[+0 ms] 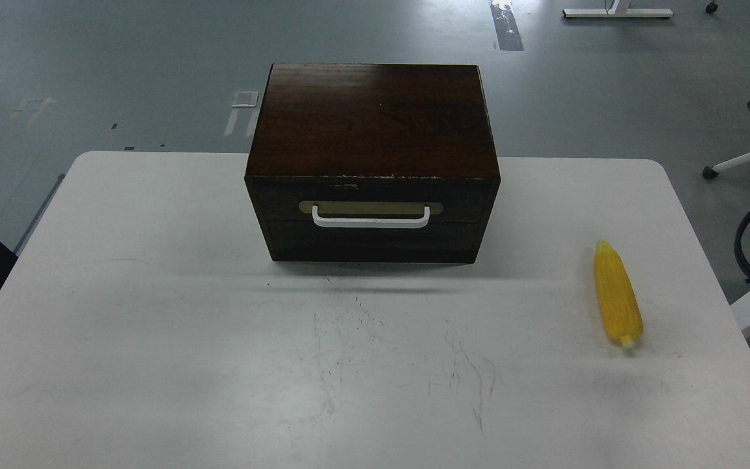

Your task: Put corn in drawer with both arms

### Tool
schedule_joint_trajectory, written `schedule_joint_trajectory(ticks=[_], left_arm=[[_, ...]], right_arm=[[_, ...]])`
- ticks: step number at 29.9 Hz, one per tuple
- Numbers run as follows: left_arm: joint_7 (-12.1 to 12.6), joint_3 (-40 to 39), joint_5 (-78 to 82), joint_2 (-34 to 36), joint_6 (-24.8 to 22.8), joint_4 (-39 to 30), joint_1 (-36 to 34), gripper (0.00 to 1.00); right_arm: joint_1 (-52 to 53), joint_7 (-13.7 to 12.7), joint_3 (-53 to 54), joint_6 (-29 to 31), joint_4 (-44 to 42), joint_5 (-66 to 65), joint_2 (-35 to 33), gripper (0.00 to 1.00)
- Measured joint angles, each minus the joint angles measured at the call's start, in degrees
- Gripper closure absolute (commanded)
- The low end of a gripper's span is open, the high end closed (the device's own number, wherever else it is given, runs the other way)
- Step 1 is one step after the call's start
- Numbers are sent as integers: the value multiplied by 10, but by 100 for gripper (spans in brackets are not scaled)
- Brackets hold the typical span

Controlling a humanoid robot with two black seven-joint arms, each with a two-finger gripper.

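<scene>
One head view looked forward and down from above the near edge of the white table [153, 365], taking in the whole tabletop and the grey floor [121, 58] beyond.

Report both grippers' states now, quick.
Left gripper: not in view, cannot be told.
Right gripper: not in view, cannot be told.
The bright yellow toy corn cob lies unheld on the white table.

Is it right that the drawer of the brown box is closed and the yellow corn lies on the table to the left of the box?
Not quite. The corn lies on the table to the right of the brown box, not the left, as the head view shows. The rest holds: the drawer is closed, its white handle flush at the front.
</scene>
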Motion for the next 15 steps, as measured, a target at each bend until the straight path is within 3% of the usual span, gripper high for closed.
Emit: schedule_joint_trajectory(ticks=[6, 15], left_arm=[[-8, 0, 177, -18, 0, -156, -57, 10], [-21, 5, 539, -73, 0, -309, -57, 11]], right_arm=[[1, 0, 0, 0, -1, 0, -1, 0], [1, 0, 0, 0, -3, 0, -16, 0]])
